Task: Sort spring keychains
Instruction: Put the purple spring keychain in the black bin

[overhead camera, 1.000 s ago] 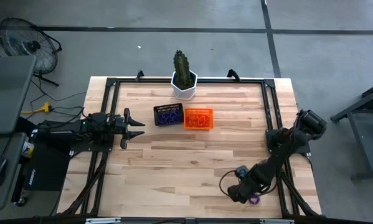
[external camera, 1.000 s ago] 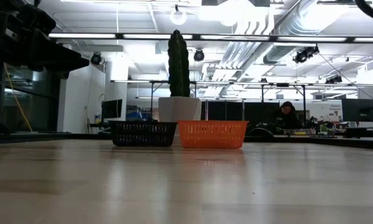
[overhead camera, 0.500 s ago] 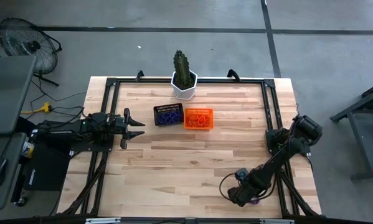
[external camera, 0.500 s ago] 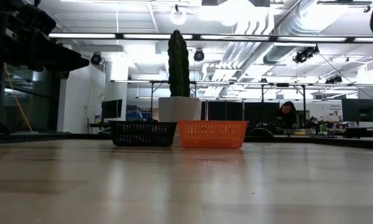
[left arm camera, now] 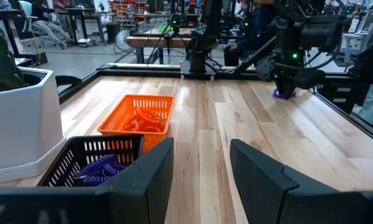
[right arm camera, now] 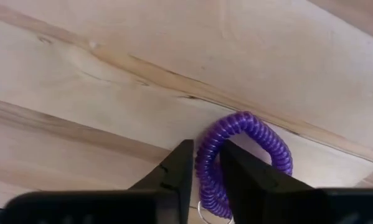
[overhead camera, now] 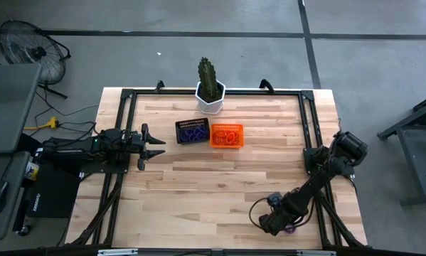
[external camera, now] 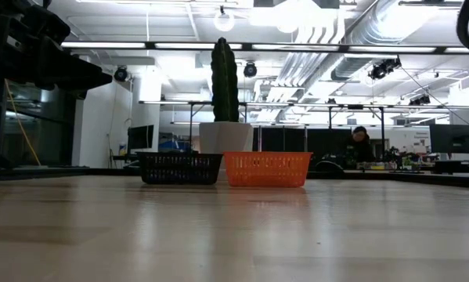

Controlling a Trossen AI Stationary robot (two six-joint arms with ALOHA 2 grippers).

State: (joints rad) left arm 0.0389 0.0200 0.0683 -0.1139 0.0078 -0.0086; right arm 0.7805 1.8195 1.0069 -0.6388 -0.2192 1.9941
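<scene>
A purple spring keychain (right arm camera: 248, 155) lies on the wood near the table's near right corner, and shows as a purple speck (overhead camera: 290, 229) in the high view. My right gripper (right arm camera: 206, 177) points down over it, closing on its coil. My left gripper (overhead camera: 159, 147) waits open at the table's left side, level, facing the baskets. More purple keychains (left arm camera: 102, 168) lie in the black mesh basket (overhead camera: 192, 131). Orange keychains (left arm camera: 142, 118) lie in the orange mesh basket (overhead camera: 226, 135). My right gripper is closing on one side of the purple coil (right arm camera: 207, 155) between its two fingers (right arm camera: 177, 171), coming from above and pointing down. The fingers lie across the coil strand. The rest of the loop (right arm camera: 276, 146) spreads out on the table beside the fingers.
A potted cactus in a white pot (overhead camera: 210, 89) stands behind the two baskets at the far edge. A black frame (overhead camera: 309, 128) runs around the tabletop. Bare wood lies between the baskets and my right gripper. A person sits far off in the room (external camera: 361, 141).
My right arm has shifted a little toward the table's left over the purple keychain near the near edge. The baskets have stayed where they were.
</scene>
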